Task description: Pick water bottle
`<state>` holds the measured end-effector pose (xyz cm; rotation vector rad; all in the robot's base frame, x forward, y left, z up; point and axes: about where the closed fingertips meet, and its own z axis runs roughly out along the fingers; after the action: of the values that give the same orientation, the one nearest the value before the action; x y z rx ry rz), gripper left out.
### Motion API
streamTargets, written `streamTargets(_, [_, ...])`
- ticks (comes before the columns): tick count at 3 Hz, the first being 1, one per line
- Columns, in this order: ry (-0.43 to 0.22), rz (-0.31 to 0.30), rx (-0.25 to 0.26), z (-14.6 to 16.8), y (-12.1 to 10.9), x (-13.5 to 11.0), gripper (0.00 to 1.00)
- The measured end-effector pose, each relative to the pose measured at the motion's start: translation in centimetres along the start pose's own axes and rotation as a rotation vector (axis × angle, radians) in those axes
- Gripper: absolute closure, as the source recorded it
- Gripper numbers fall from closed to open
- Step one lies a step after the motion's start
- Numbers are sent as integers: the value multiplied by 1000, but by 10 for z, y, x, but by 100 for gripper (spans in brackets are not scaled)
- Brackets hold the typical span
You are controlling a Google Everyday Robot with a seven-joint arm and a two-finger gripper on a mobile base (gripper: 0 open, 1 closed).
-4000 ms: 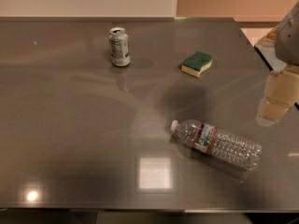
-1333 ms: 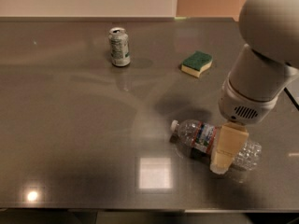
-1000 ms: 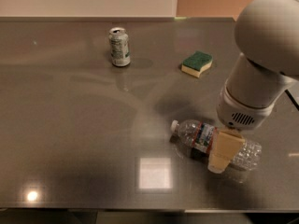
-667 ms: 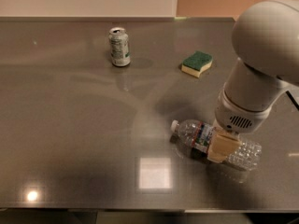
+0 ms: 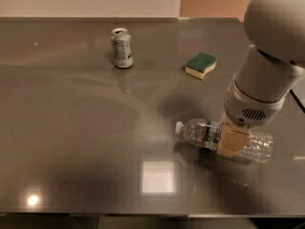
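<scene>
At the table's (image 5: 71, 128) right front, your gripper (image 5: 233, 141) has sunk onto the lying bottle (image 5: 196, 131) beside its label; whether it has clamped, you cannot tell. Confirm before lifting.

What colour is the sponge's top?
The sponge is dark green over pale yellow, camera view. The gripper sits over the water bottle's middle.

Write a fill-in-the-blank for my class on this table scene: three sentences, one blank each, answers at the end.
1. The bottle lies on its ____.
2. The gripper is at the bottle's middle, not at the upright ____.
3. The sponge has a ____ top.
Answers: side; can; green.
</scene>
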<state>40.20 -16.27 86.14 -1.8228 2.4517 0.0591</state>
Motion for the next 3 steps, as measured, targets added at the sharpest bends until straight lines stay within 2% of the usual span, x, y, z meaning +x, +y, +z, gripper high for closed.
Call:
streamTargets(1, [-7,-75,9,-32,-12,-4,100])
streamTargets(2, [-13,-159,19,-66,-30,-9,100])
streamTargets(3, [-48,-220,46,-93,-50,-17,100])
